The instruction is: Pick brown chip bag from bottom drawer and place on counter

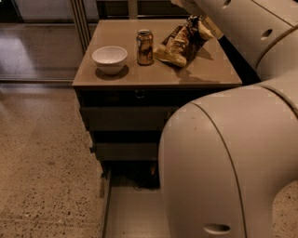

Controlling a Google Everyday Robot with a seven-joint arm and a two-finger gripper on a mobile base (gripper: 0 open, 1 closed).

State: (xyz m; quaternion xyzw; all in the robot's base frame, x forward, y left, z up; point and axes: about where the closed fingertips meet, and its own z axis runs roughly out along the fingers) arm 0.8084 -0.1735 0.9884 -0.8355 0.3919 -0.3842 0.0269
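Observation:
The brown chip bag (182,42) is on the counter (205,72) at its back right, crinkled and tilted, with its upper end raised toward the arm. My gripper (192,9) is at the top edge of the view, right above that raised end and mostly hidden by the arm and the frame edge. The bottom drawer (132,214) is pulled out toward me, and the part of its grey tray that shows holds a dark thing at the back. My big cream arm (233,153) covers its right side.
A gold-brown drink can (145,46) stands just left of the bag. A white bowl (110,59) sits at the counter's left. The two upper drawers (125,118) are shut. Speckled floor (42,176) lies to the left.

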